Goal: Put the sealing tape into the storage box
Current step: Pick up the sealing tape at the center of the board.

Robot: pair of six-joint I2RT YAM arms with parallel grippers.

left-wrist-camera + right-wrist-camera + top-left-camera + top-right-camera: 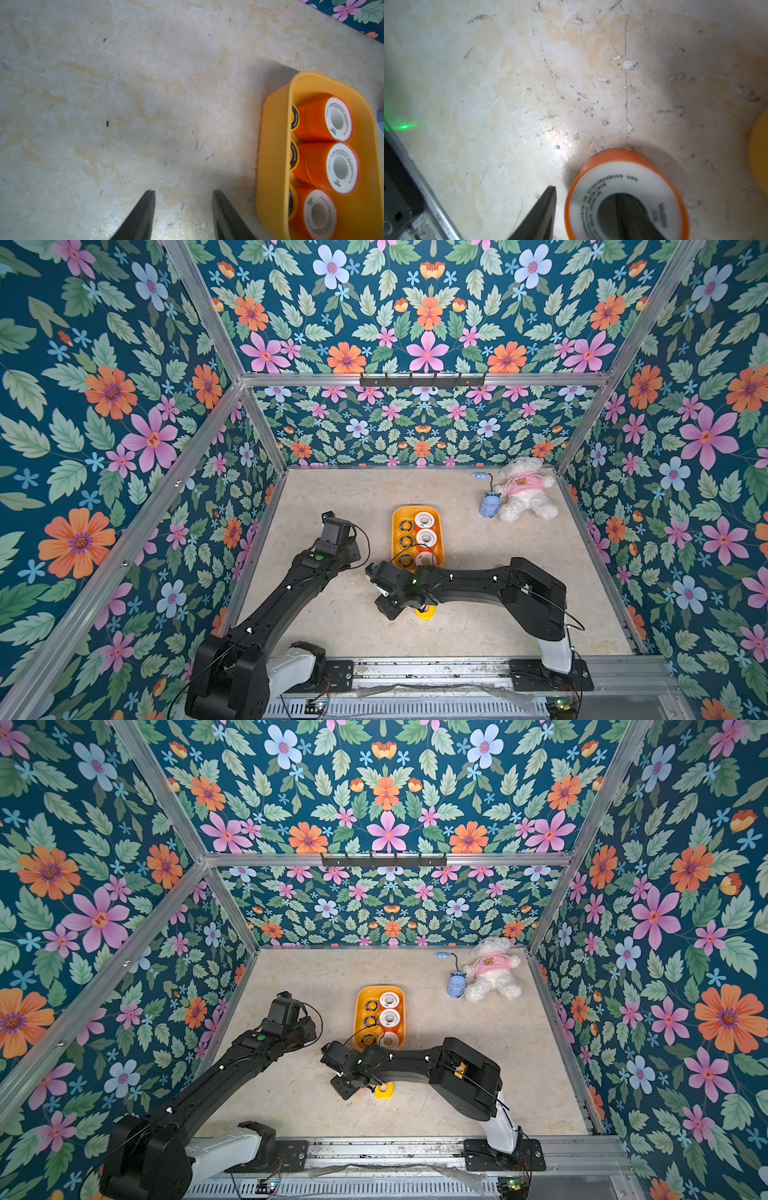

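The storage box (397, 531), a shallow yellow-orange tray, sits mid-table. It holds three black-and-yellow rings (406, 542) on its left side and white-faced orange rolls of sealing tape (336, 168) on its right. My left gripper (184, 192) is open over bare table, left of the box. In the right wrist view my right gripper (586, 191) straddles the wall of a white-faced, orange-rimmed roll (629, 178) lying flat on the table. One finger is in its hole, the other just outside with a small gap. A plain yellow roll (425, 614) lies beside it.
A white teddy bear in a pink shirt (524, 489) and a blue gadget (489, 504) lie at the back right. Floral walls close in three sides, and a metal rail (436, 668) runs along the front edge, near the right arm.
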